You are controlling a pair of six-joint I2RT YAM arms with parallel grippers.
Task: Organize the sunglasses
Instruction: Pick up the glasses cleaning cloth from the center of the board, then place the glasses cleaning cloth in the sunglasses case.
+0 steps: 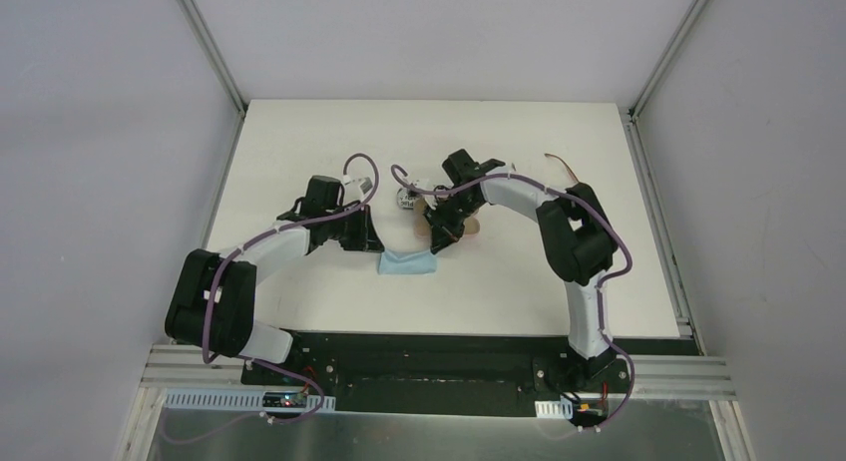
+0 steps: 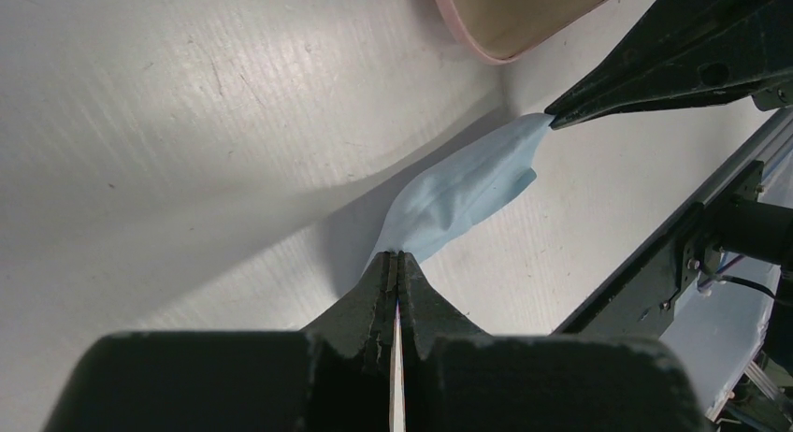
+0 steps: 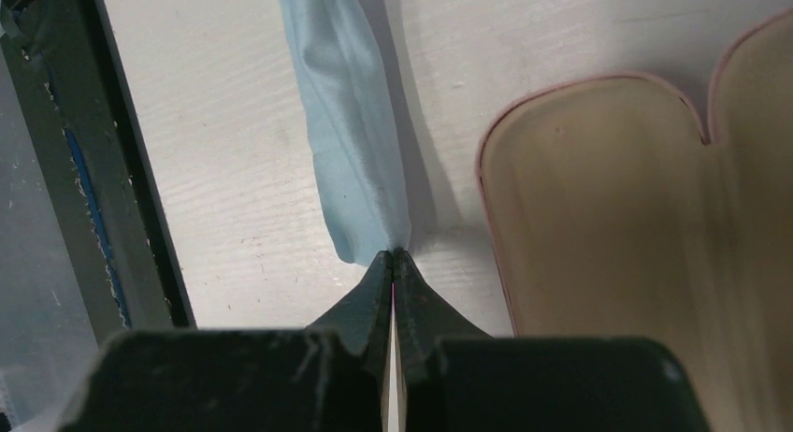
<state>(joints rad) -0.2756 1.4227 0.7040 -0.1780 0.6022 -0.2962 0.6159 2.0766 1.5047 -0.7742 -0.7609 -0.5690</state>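
Both grippers are shut on opposite ends of a light blue cloth (image 1: pixel 407 263), which is stretched between them just above the table. The left gripper (image 2: pixel 400 256) pinches one corner of the cloth (image 2: pixel 458 194). The right gripper (image 3: pixel 393 254) pinches the other end of the cloth (image 3: pixel 351 123); its fingers (image 2: pixel 598 95) also show in the left wrist view. A thin brown piece, probably the brown-framed sunglasses (image 1: pixel 567 167), lies at the back right beyond the right arm. The pale lilac pair is not in view.
An open pink case (image 3: pixel 636 198) with a beige inside lies right beside the right gripper, under the right arm (image 1: pixel 471 227). Its rim shows in the left wrist view (image 2: pixel 514 30). A small white-and-dark object (image 1: pixel 404 200) lies between the arms, partly hidden.
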